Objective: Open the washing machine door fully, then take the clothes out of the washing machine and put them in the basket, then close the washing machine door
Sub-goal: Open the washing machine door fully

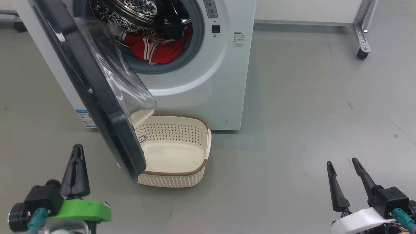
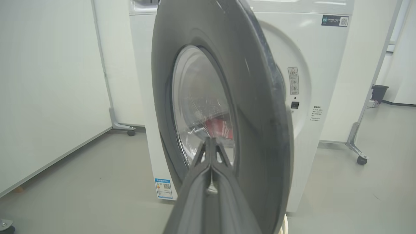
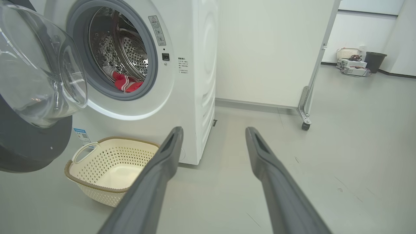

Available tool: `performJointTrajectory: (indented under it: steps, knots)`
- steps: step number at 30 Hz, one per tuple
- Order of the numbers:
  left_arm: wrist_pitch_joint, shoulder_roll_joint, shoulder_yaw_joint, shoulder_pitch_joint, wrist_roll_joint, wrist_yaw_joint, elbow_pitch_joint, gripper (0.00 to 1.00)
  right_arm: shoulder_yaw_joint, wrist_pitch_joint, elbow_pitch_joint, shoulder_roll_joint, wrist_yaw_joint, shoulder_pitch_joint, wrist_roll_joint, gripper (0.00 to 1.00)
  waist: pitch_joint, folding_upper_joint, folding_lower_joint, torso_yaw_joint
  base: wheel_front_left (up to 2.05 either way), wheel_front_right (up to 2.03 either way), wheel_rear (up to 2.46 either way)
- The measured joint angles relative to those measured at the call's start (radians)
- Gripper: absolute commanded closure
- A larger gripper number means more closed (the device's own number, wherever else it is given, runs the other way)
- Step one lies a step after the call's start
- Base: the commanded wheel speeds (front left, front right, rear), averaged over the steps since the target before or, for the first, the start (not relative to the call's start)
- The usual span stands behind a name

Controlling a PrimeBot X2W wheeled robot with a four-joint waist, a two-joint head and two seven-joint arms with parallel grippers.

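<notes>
My left claw (image 1: 77, 148) is pinched shut and empty, right claw (image 1: 342, 161) wide; I'd nudge the stiff, slick-looking washing machine door (image 1: 112, 136) by its rim; clothes (image 1: 156, 48) look soft.

Head cam: I'm looking fwd and down from high up at the front of the washing machine (image 1: 211, 91), w/ its door (image 1: 100, 110) standing out toward me and the basket (image 1: 172, 180) on the floor below. The left gripper (image 1: 77, 149) sits lower left and the right gripper (image 1: 341, 161) lower right. Left wrist cam is low and very close to the door's outer face, aimed thru the glass at the drum. Right wrist cam is also low, but further back and off to the machine's right side, facing its front at an angle. All 3 share machine, door and red clothes (image 1: 156, 48). Head + right wrist share the basket.
</notes>
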Motion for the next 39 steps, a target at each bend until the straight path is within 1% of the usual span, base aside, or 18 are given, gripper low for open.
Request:
performJointTrajectory:
  steps: [8, 16, 18, 20, 22, 30, 31, 39]
  knots:
    - [-0.003, -0.001, 0.023, -0.088, -0.001, 0.001, -0.081, 1.0, -0.003, 0.0, 0.001, 0.012, 0.01, 0.0, -0.011, 0.0, 0.006, 0.0, 0.0, 0.001, 0.0, 0.0, 0.0]
    - [-0.003, -0.003, -0.017, -0.166, 0.034, -0.001, -0.138, 1.0, -0.012, 0.0, 0.002, 0.018, 0.015, 0.0, -0.018, 0.0, 0.01, 0.0, 0.0, -0.002, 0.0, 0.0, 0.0]
    - [-0.008, -0.003, -0.037, -0.181, 0.056, -0.01, -0.152, 1.0, -0.017, 0.0, 0.004, 0.022, 0.015, 0.0, -0.018, 0.0, 0.011, 0.0, 0.0, -0.005, 0.0, 0.0, 0.0]
    - [-0.008, -0.003, -0.049, -0.187, 0.059, -0.01, -0.154, 1.0, -0.019, 0.0, 0.007, 0.028, 0.015, 0.0, -0.019, 0.0, 0.011, 0.0, 0.0, -0.007, 0.0, 0.0, 0.0]
    - [-0.008, -0.003, -0.062, -0.19, 0.062, -0.011, -0.155, 1.0, -0.019, 0.0, 0.009, 0.03, 0.022, 0.0, -0.02, 0.0, 0.012, 0.0, 0.0, -0.009, 0.0, 0.0, 0.0]
    - [-0.007, -0.004, -0.134, -0.193, 0.052, -0.019, -0.128, 1.0, -0.022, 0.0, 0.012, 0.041, 0.027, 0.0, -0.025, 0.0, 0.021, 0.0, 0.0, -0.017, 0.0, 0.0, 0.0]
    - [-0.004, -0.004, -0.144, -0.193, 0.045, -0.02, -0.124, 1.0, -0.024, 0.0, 0.012, 0.042, 0.031, 0.0, -0.025, 0.0, 0.022, 0.0, 0.0, -0.017, 0.0, 0.0, 0.0]
    - [0.022, -0.004, -0.215, -0.194, 0.035, -0.034, -0.085, 1.0, -0.026, 0.0, 0.015, 0.047, 0.034, -0.001, -0.033, 0.0, 0.029, 0.0, 0.0, -0.024, 0.0, 0.0, 0.0]
